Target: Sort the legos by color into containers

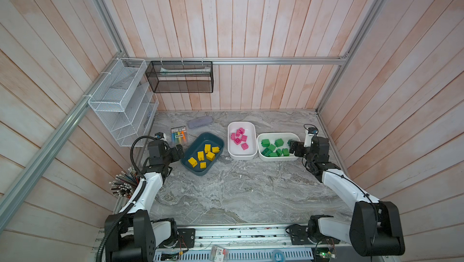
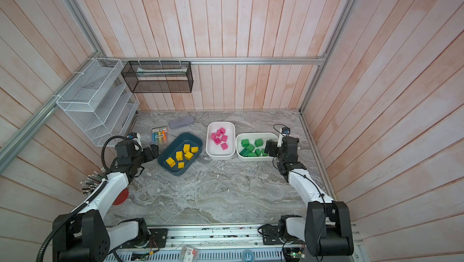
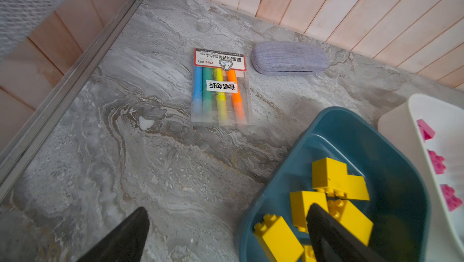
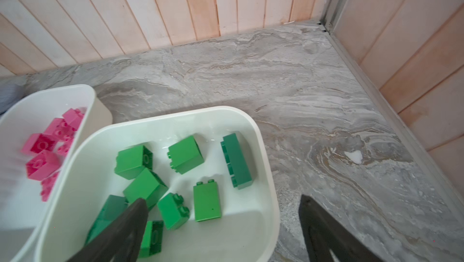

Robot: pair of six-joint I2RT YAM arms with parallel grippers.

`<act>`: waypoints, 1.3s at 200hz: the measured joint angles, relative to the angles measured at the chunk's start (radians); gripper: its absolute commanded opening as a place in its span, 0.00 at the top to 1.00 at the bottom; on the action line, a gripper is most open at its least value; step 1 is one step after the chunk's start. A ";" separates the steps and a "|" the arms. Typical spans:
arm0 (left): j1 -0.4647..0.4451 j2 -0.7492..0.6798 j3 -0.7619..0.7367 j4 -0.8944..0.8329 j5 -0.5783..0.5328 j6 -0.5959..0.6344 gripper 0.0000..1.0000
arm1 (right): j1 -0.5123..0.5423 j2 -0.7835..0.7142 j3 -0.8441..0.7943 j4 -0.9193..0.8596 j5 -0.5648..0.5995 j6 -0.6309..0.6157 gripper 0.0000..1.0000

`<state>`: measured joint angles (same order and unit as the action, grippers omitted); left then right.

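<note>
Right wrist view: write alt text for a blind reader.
The open, empty right gripper hangs over the edge of a white tub of green legos. Beside it, another white tub holds pink legos on a grey marbled table.

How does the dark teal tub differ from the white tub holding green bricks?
The dark teal tub holds yellow bricks; the white tub holds green bricks. The dark teal tub sits diagonally; the white tub lies squarely crosswise. Both are shallow with rounded corners.

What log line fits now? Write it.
left pincer: open at teal plastic tub of yellow studded bricks; right pincer: open at white plastic tub of green bricks; pink bricks: middle white tub
</note>
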<state>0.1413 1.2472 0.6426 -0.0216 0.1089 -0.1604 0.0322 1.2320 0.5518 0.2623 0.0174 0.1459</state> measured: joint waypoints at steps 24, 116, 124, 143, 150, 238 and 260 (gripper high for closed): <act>0.016 0.123 -0.004 0.122 0.031 0.044 0.00 | -0.023 0.013 -0.135 0.212 0.045 -0.042 0.02; 0.015 0.266 -0.147 0.634 0.178 0.105 0.00 | -0.044 0.270 -0.282 0.815 0.052 -0.117 0.02; 0.008 0.268 -0.158 0.683 0.176 0.106 0.00 | -0.044 0.280 -0.305 0.857 0.044 -0.121 0.02; -0.027 0.275 -0.170 0.734 0.161 0.116 0.00 | -0.044 0.296 -0.330 0.902 0.029 -0.127 0.02; -0.040 0.277 -0.175 0.750 0.151 0.119 0.00 | -0.044 0.296 -0.330 0.907 0.026 -0.129 0.02; -0.105 0.288 -0.351 1.026 0.012 0.150 0.00 | -0.044 0.295 -0.327 0.927 0.026 -0.131 0.02; -0.105 0.288 -0.351 1.057 0.008 0.150 0.00 | -0.044 0.295 -0.327 0.927 0.026 -0.131 0.02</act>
<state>0.0364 1.5352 0.2916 1.0351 0.1173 -0.0109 -0.0120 1.5272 0.2253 1.1896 0.0429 0.0147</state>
